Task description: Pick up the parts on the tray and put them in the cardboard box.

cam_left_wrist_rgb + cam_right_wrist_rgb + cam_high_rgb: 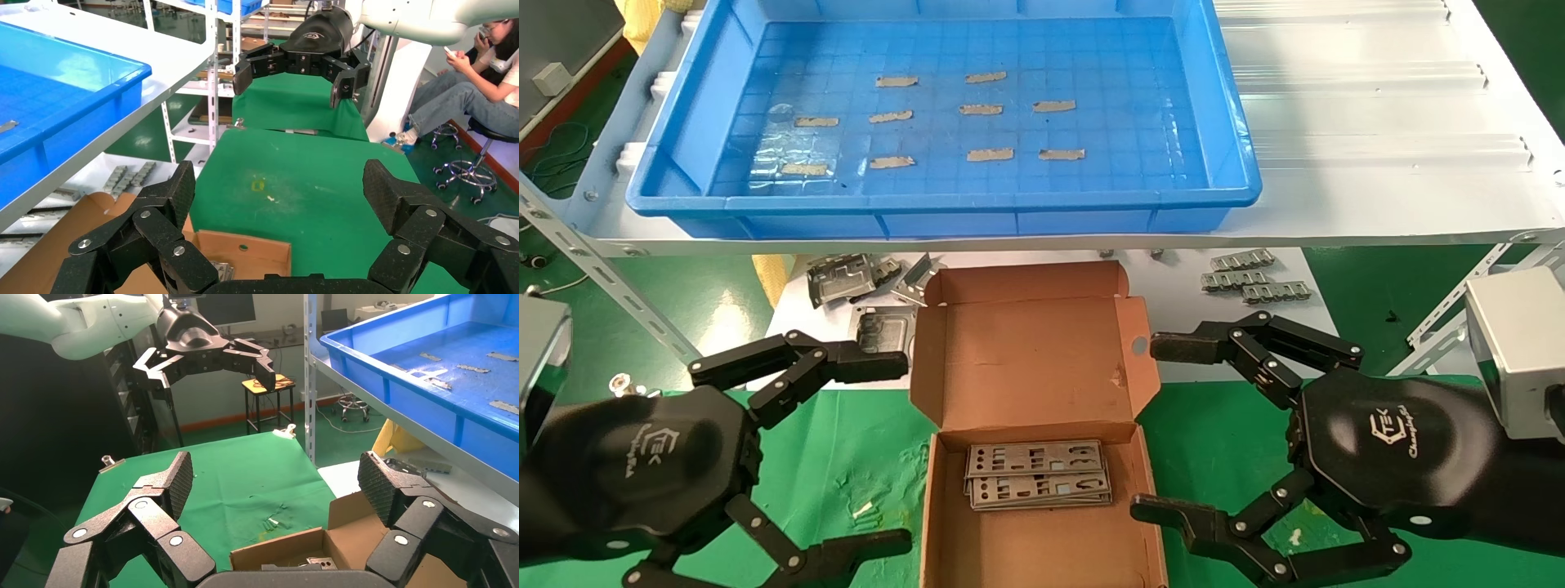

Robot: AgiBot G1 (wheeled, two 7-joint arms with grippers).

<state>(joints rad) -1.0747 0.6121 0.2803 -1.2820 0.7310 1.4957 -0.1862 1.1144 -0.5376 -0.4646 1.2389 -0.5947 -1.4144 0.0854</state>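
Note:
The blue tray (1238, 147) sits on the white shelf at the top; its floor holds only small metal strips (981, 109), no plates. The cardboard box (1034, 359) stands open at the centre on the green cloth, lid flap up. A stack of silver-grey punched plates (1038, 474) lies in its near half; they also show in the right wrist view (321, 562). My left gripper (883, 449) is open and empty at the box's left side. My right gripper (1152, 425) is open and empty at its right side. The left wrist view shows the box corner (245, 257).
Chunky bent grey brackets (846, 278) lie on the white lower surface behind the box's left; more small metal pieces (1254, 278) lie at its right. Angled shelf struts (609, 286) flank both sides. A seated person (483, 79) shows in the left wrist view.

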